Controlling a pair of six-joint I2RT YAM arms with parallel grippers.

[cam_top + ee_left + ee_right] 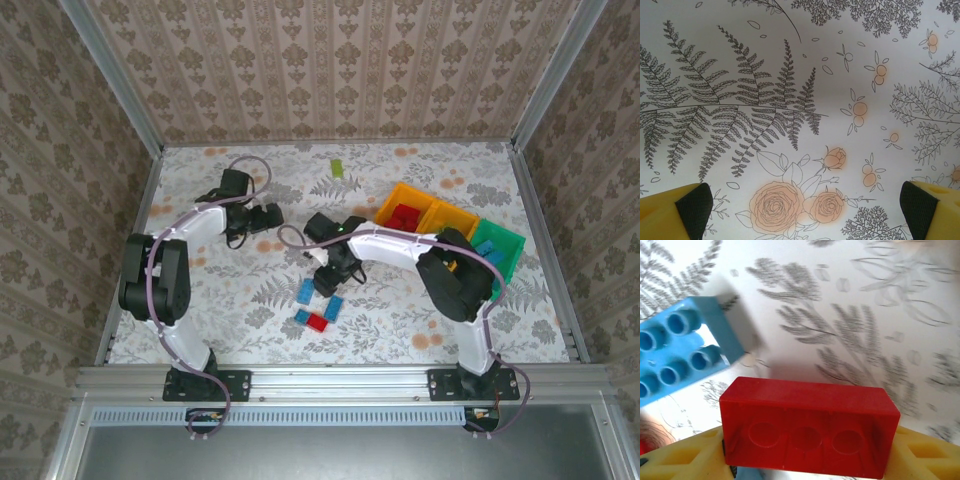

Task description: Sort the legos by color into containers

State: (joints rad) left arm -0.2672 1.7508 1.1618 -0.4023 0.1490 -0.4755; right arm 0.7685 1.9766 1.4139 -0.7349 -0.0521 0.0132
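Right claw [810,447] pinches a red brick [810,427] endwise; left claw [805,205] gapes empty. Grasping step, I judge; next, lift it to the bin [392,198] holding reds.

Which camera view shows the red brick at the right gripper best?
The right wrist view: the red brick sits large between the right gripper's yellow fingers. From above, the gripper's body hides it; the left wrist camera faces the tablecloth.

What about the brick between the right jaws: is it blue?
No: the right wrist view shows a red brick between the yellow jaws, and the blue brick lies outside them.
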